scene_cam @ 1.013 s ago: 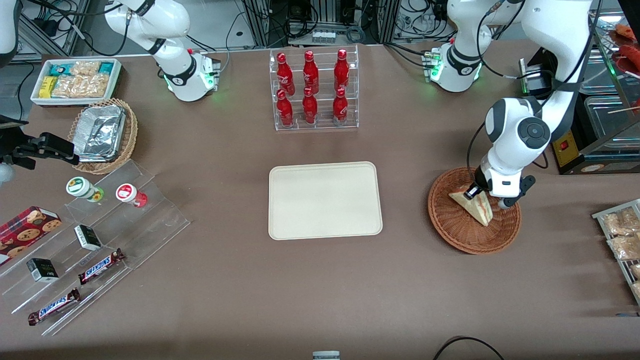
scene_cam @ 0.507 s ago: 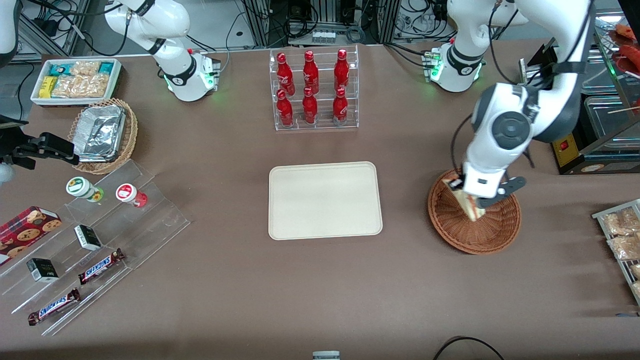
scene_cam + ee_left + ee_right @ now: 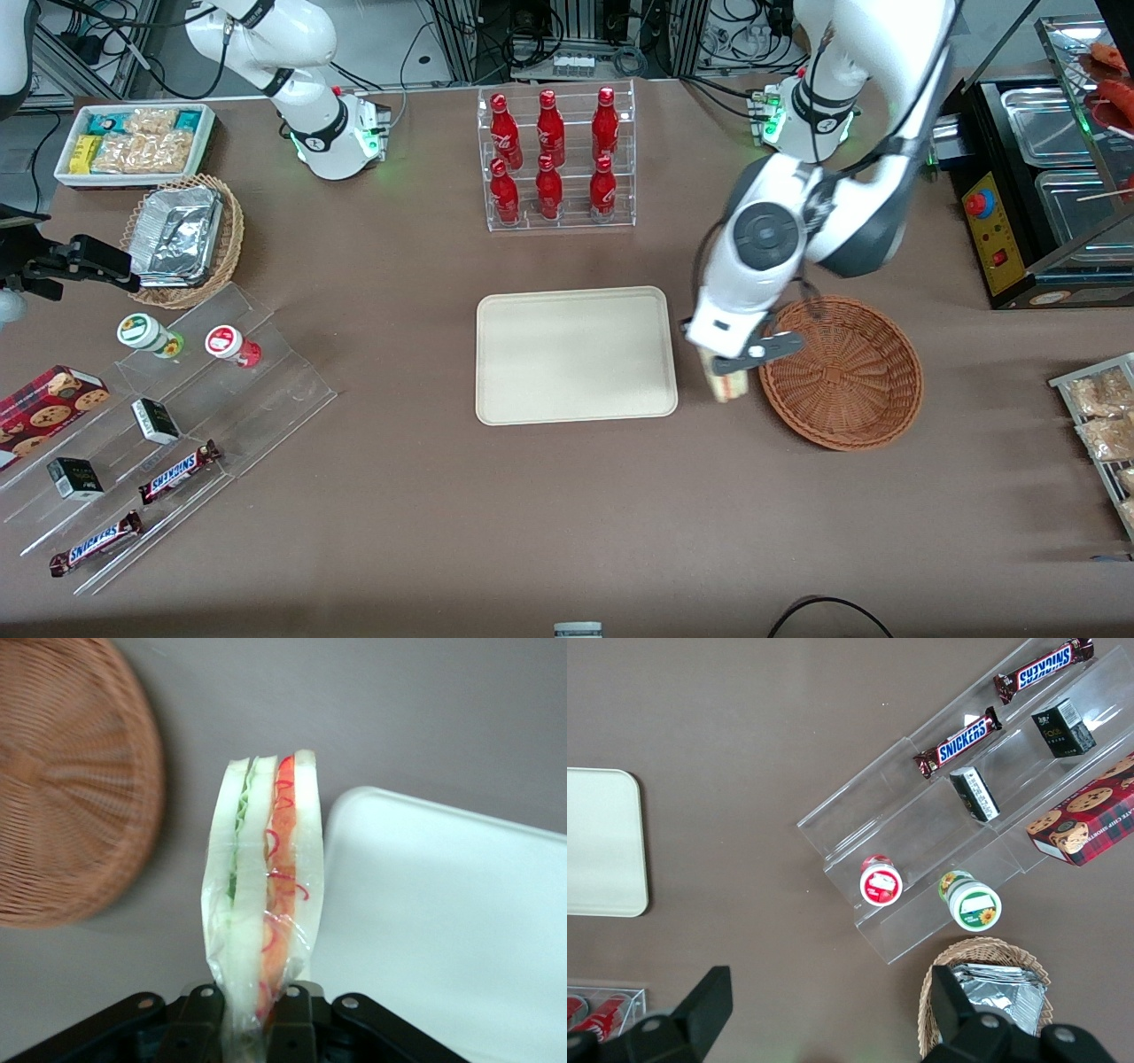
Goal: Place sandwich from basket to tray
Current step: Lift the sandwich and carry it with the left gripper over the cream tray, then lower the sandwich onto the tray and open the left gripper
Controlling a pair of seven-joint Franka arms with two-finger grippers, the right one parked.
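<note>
My left gripper (image 3: pixel 728 370) hangs above the table between the basket (image 3: pixel 842 372) and the tray (image 3: pixel 576 354), shut on the sandwich (image 3: pixel 728 385). In the left wrist view the sandwich (image 3: pixel 263 886) stands on edge in clear wrap between the black fingers (image 3: pixel 202 1014), showing green and orange-red filling between white bread. The reddish-brown woven basket (image 3: pixel 66 780) and the cream tray (image 3: pixel 443 930) flank it below. The basket holds nothing I can see. The tray is bare.
A clear rack of red bottles (image 3: pixel 554 159) stands farther from the front camera than the tray. Toward the parked arm's end are a foil-lined wicker basket (image 3: pixel 182 239), a white bin of snacks (image 3: pixel 133 142) and an acrylic stand (image 3: pixel 177 425) with candy bars. A rack of packets (image 3: pixel 1103 425) lies toward the working arm's end.
The gripper has lifted the sandwich out of the basket and carried it sideways toward the tray; the basket now lies uncovered.
</note>
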